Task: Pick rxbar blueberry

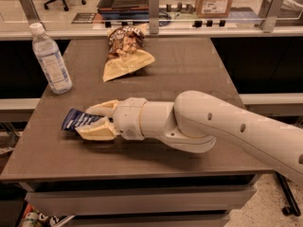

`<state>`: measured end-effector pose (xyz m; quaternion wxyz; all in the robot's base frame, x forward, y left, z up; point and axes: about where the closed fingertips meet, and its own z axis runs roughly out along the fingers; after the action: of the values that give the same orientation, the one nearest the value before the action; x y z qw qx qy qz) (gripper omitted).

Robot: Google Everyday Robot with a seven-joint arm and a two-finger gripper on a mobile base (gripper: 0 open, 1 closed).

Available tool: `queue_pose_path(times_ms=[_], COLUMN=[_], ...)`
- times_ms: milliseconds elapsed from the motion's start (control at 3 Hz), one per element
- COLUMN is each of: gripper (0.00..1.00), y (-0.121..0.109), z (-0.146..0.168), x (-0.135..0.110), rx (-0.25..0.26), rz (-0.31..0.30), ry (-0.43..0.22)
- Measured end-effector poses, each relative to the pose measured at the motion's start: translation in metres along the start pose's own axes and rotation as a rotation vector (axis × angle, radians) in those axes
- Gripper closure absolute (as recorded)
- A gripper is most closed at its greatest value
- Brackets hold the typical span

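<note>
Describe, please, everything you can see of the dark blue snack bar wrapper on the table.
The rxbar blueberry is a small, flat, dark navy wrapper with white lettering, apparently plastic film. It hangs just above the left part of the table. Its left end shows; its right end is hidden by the gripper, which reaches in from the right just above the table. It is gripped.

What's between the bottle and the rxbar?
Nothing: the camera view shows bare table between bottle and rxbar. The gripper is at the rxbar, outside that stretch.
</note>
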<state>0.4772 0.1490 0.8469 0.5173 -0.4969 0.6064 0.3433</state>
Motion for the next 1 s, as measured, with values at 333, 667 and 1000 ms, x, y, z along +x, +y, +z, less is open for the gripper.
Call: queue_pose_path(times_ms=[333, 667, 1000], gripper=[1.0, 1.0, 1.0], y=[-0.009, -0.021, -0.033], z=[-0.01, -0.023, -0.043], x=[-0.014, -0.032, -0.058], rx=[-0.026, -0.054, -0.061], rz=[-0.013, -0.046, -0.102], ry=[-0.026, -0.082, -0.154])
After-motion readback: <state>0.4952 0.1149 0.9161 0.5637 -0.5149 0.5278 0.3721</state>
